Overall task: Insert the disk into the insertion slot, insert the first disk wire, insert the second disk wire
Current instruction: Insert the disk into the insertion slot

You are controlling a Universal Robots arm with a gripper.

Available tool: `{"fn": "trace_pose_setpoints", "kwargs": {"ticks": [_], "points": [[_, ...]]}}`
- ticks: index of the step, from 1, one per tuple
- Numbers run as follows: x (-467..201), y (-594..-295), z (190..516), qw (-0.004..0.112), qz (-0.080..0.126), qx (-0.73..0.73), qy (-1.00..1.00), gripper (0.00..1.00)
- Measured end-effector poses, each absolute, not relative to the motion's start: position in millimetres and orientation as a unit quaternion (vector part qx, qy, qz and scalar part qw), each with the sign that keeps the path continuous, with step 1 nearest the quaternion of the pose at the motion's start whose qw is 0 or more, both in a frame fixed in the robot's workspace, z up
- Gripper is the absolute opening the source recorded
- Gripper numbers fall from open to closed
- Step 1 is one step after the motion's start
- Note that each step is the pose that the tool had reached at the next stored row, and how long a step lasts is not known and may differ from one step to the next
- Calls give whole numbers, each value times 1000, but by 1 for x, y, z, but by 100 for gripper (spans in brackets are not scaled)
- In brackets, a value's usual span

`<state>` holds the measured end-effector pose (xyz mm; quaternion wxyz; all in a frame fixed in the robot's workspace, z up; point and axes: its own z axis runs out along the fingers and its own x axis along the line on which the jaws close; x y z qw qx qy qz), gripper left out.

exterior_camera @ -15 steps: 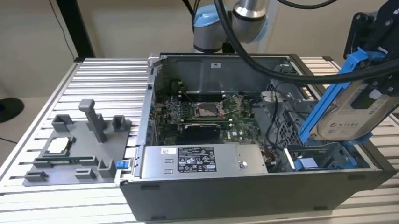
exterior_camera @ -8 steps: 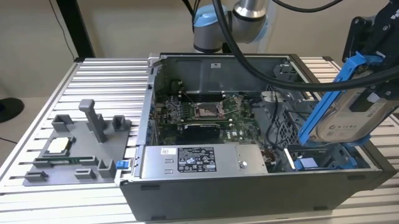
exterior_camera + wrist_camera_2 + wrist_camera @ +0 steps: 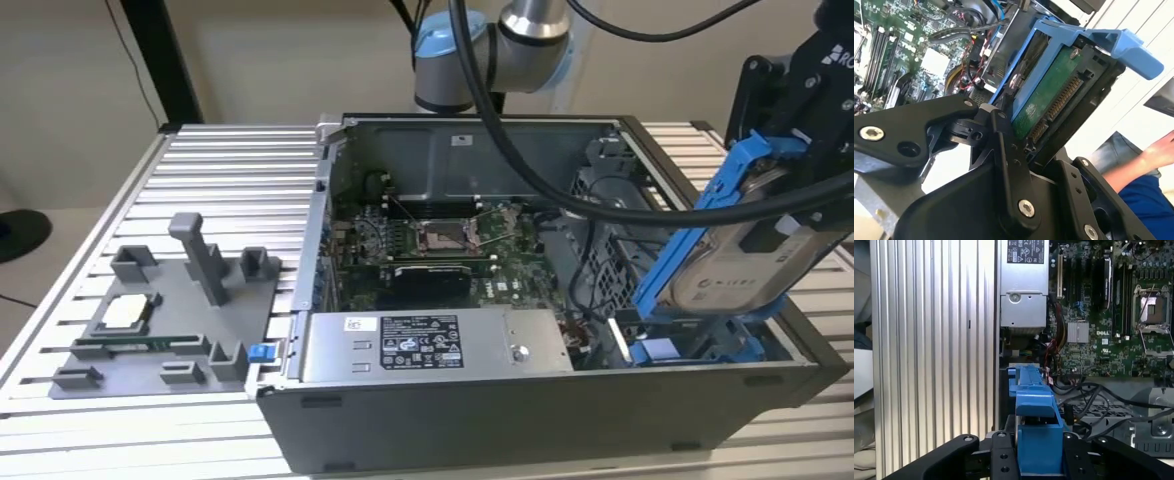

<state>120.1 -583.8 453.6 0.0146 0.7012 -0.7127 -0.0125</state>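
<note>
Item: disk (image 3: 731, 262) in blue carrier, tilted, clamped between the gripper (image 3: 781, 225) fingers (image 3: 1004, 145). Position: above the insertion slot (image 3: 674, 350) of the open computer case (image 3: 534, 420).

Exterior view raised, facing the open computer case (image 3: 534, 425); both wrist views close, sharing its motherboard (image 3: 1094, 355)

we are seeing black cables (image 3: 594, 215) crowding beside the insertion slot (image 3: 663, 350), case wall (image 3: 809, 345) hemming its other side, the disk (image 3: 741, 255) tilting above

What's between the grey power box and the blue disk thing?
Red and dark wires lie between the power box and the disk, in the first wrist view.
</note>
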Motion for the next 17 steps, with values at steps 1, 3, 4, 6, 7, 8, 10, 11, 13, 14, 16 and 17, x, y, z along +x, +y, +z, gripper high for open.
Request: {"fn": "trace_pose_setpoints", "kwargs": {"ticks": [1, 3, 4, 6, 7, 8, 10, 11, 13, 14, 16, 17], "points": [[120, -584, 452, 15, -12, 702, -712, 0], [120, -584, 450, 14, -12, 703, -711, 0], [120, -584, 449, 14, -12, 703, -711, 0], [120, -584, 448, 13, -11, 703, -711, 0], [120, -584, 448, 14, -11, 703, -711, 0], [120, -584, 448, 13, -11, 703, -711, 0], [120, -584, 448, 13, -11, 703, -711, 0], [120, -584, 448, 13, -11, 703, -711, 0], [120, -584, 448, 13, -11, 703, -711, 0], [120, -584, 447, 13, -11, 703, -711, 0], [120, -584, 446, 13, -11, 703, -711, 0], [120, -584, 446, 13, -11, 703, -711, 0]]}}
